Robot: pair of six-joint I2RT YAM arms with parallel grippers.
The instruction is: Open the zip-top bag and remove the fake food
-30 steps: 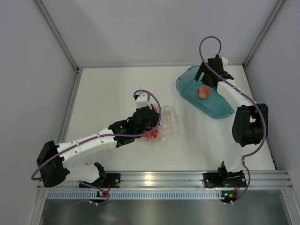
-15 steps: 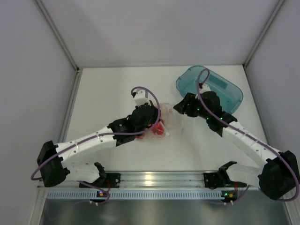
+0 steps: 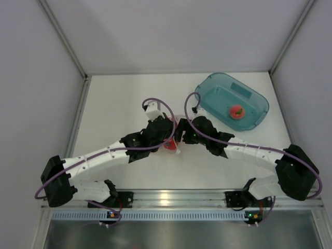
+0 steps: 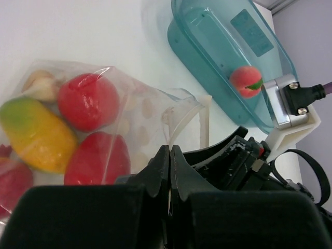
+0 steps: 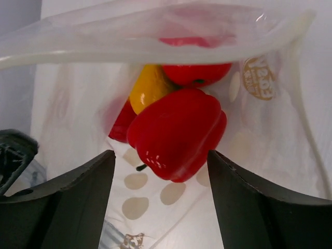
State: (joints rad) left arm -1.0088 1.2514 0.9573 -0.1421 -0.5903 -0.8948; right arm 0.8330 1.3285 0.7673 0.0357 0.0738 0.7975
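left gripper (image 4: 169,171) – pinching zip-top bag (image 4: 150,109) rim; right gripper (image 5: 160,158) – fingers spread at its mouth (fake food (image 5: 176,132) inside)

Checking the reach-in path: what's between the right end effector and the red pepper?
Nothing shows in the right wrist view: the open right end effector faces the red pepper through the mouth of the zip-top bag.

My end effector (image 5: 160,155) is spread wide, its dark fingers (image 5: 62,199) low on either side of a glossy red pepper (image 5: 179,136). The pepper lies on the white-dotted plastic of the zip-top bag (image 5: 259,124). Behind it sit a yellow piece (image 5: 148,85) and another red piece (image 5: 197,72), under the bag's pale rim (image 5: 155,28).
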